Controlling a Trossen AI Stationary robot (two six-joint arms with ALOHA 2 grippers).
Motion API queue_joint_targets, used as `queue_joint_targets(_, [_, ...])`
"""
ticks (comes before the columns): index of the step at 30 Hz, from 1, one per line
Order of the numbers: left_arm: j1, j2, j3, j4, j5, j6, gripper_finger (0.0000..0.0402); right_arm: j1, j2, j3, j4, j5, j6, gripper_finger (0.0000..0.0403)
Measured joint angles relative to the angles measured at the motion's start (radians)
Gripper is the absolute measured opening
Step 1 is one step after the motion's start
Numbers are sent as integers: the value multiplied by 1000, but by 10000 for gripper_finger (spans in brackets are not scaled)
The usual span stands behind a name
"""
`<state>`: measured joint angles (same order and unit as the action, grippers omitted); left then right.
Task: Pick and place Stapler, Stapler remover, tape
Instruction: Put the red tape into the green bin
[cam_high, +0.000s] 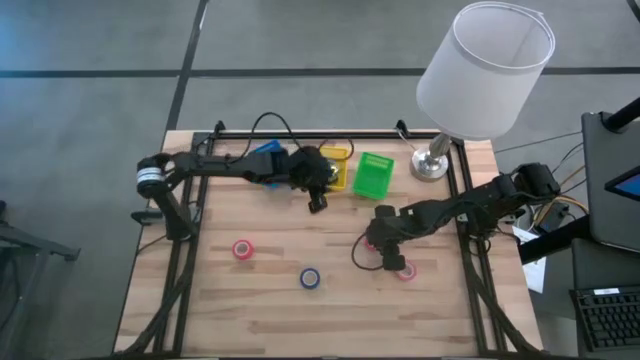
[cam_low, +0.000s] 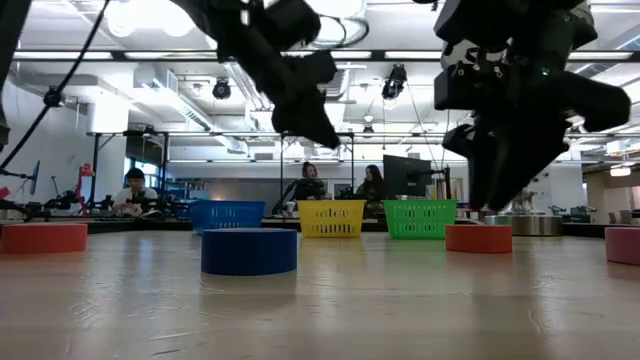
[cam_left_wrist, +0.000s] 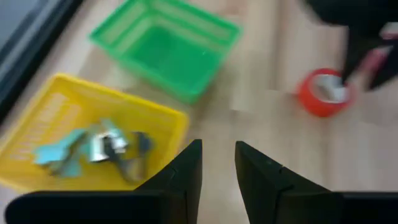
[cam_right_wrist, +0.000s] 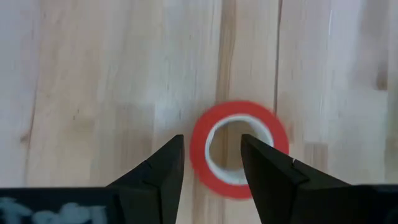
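Three small red and pink tape rolls lie flat on the wooden table: one pink-red (cam_high: 242, 249) at the left, one red (cam_high: 371, 243) (cam_low: 478, 237) (cam_right_wrist: 239, 149), and one pink (cam_high: 406, 271) (cam_low: 622, 244) nearer the front. My right gripper (cam_high: 391, 262) (cam_low: 497, 200) (cam_right_wrist: 211, 146) is open and hangs just above the red roll, fingers pointing down, one outside its wall and one over its centre hole. My left gripper (cam_high: 318, 203) (cam_left_wrist: 219, 158) is open and empty above the table, just near of the yellow bin (cam_high: 336, 165) (cam_left_wrist: 37, 134).
A blue bin (cam_high: 265, 155), the yellow bin and a green bin (cam_high: 373, 175) (cam_left_wrist: 165, 53) stand in a row at the far edge. The yellow bin holds blue and metal items (cam_left_wrist: 99, 149). A blue roll (cam_high: 310, 278) lies near the front. A lamp (cam_high: 433, 165) stands at the far right.
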<state>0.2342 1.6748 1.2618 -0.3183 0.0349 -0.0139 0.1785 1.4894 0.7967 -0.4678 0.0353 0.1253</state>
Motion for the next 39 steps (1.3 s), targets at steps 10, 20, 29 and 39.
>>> queue_joint_targets(10, [-191, -40, -25, 12, -16, -13, 89, -3, 53, -11, 22, -13, 28, 153])
queue_joint_targets(20, [-279, -38, -25, 10, -47, -1, 89, -3, 148, -3, 51, -9, -51, 153])
queue_joint_targets(29, [-286, -38, -27, 9, -49, 15, 85, -2, 153, 16, 31, -17, -139, 115])
queue_joint_targets(39, [-358, -37, -125, 64, -63, -39, 83, -70, 116, 81, -78, 200, -253, 35])
